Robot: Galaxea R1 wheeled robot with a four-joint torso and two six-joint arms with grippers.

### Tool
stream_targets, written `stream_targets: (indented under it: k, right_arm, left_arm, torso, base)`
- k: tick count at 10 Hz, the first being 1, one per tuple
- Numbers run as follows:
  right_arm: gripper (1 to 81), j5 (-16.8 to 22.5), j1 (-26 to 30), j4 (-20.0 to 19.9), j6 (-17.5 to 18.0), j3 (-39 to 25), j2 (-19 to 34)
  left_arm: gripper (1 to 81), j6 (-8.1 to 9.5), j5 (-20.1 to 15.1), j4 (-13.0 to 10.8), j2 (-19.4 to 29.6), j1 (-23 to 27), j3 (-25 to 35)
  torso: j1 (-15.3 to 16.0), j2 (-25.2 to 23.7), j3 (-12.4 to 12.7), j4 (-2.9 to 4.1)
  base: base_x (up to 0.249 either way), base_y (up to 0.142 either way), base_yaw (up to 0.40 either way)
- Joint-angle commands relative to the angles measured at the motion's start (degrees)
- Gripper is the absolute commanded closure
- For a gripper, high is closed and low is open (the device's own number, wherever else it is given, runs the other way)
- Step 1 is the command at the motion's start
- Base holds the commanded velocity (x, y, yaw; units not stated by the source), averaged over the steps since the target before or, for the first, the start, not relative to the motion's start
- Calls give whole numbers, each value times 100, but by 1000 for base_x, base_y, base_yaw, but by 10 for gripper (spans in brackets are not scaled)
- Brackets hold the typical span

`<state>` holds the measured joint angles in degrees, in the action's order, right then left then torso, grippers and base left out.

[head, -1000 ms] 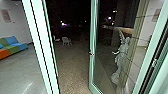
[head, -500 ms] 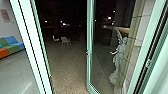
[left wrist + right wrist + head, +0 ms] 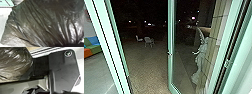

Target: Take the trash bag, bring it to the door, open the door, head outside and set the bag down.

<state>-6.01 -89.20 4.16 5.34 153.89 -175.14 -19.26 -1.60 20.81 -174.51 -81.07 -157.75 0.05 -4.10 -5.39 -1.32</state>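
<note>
Outward, open door (image 3: 170, 67), long axis upright

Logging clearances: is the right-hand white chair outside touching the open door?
Apart. The head view shows the chair well out in the yard, with dark ground between it and the door.

The trash bag (image 3: 31, 22), dark, glossy, thin plastic, bulges full near the robot's own plate (image 3: 62, 69), its skin drawn into long folds. The green-framed glass door (image 3: 170, 32) stands open.
</note>
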Motion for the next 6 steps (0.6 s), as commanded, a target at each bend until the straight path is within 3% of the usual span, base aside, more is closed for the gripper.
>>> stream_targets:
  k: [1,6]
  right_arm:
    - [10,267,257,59,-33,-27,-58]
    - [10,267,257,59,-33,-18,-58]
  left_arm:
    - [811,-7,-332,20,12,368,-2]
    - [811,-7,-332,20,21,368,-2]
  torso:
    - [0,0,0,0]
    - [-2,0,0,0]
  base:
    - [0,0,0]
    - [0,0,0]
